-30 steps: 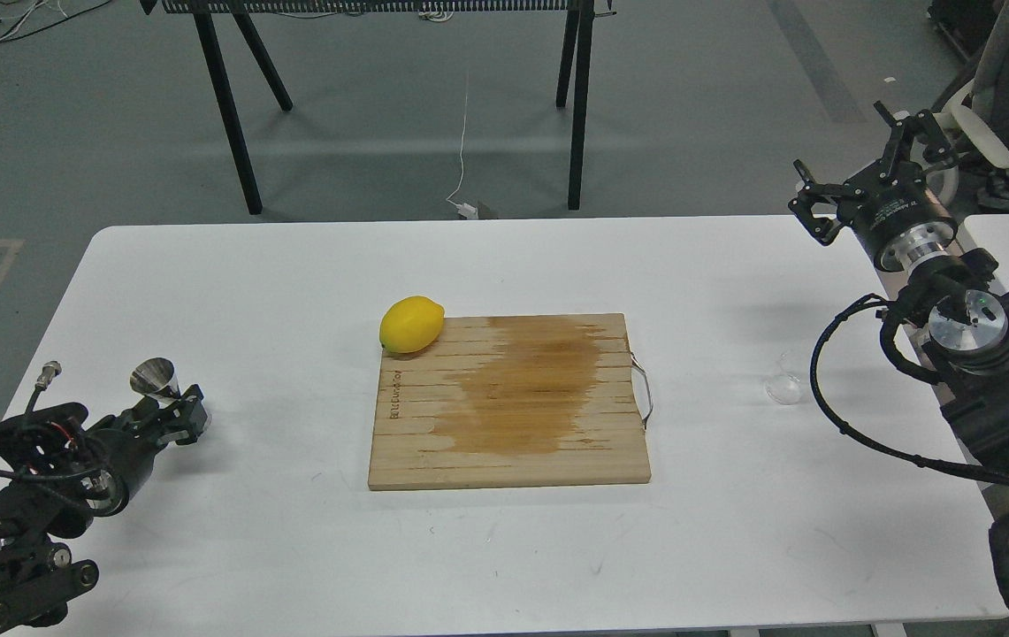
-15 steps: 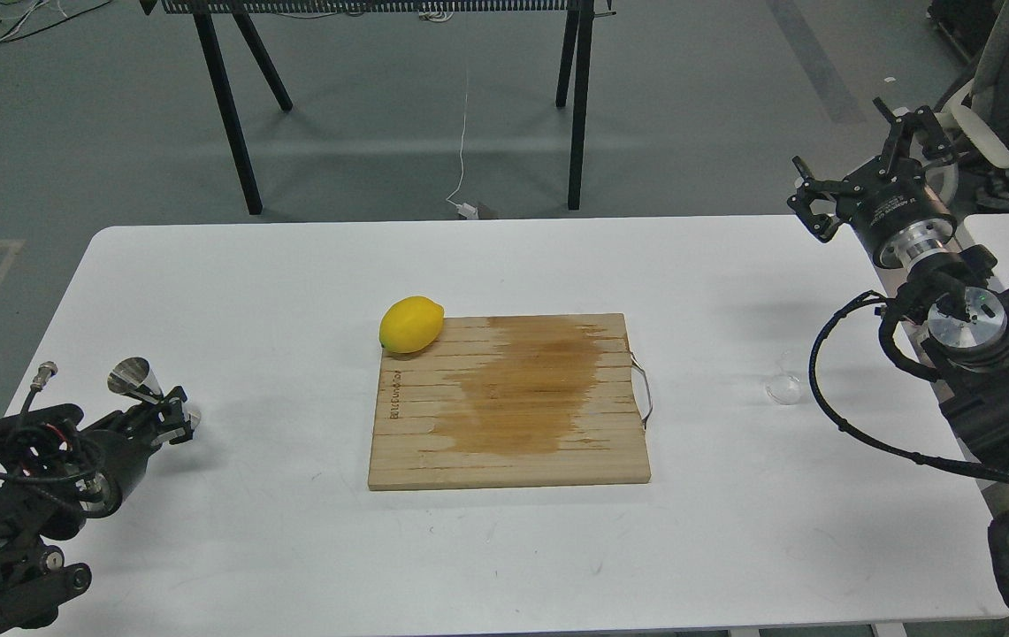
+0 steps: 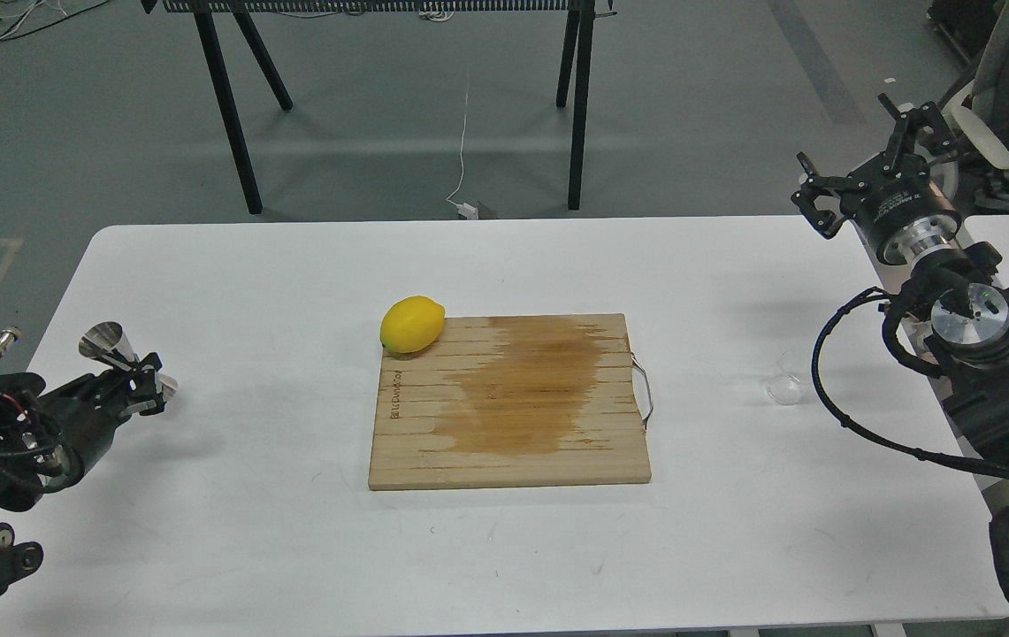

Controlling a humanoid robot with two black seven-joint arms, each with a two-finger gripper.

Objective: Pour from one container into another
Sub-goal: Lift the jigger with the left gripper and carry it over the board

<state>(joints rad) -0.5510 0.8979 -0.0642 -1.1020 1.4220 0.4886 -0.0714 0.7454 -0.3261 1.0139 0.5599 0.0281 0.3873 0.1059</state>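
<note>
- The left gripper (image 3: 143, 389) pinches the shiny jigger (image 3: 119, 354), tipped sideways.
- The right gripper (image 3: 871, 159) is spread wide, holding nothing.
- The glass cup (image 3: 784, 387) sits well below it.

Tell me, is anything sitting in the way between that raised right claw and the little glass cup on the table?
Nothing visible. The right gripper hangs open above the table's far right corner, and the glass cup stands alone on bare white table nearer the robot. The cutting board lies off to the cup's left.

The left claw (image 3: 140, 387) grips the tilted steel jigger (image 3: 106, 342) above the white worktop (image 3: 292, 531); the glass cup (image 3: 783, 387) stands near the cutting board (image 3: 509, 402), right claw (image 3: 867, 168) spread.
</note>
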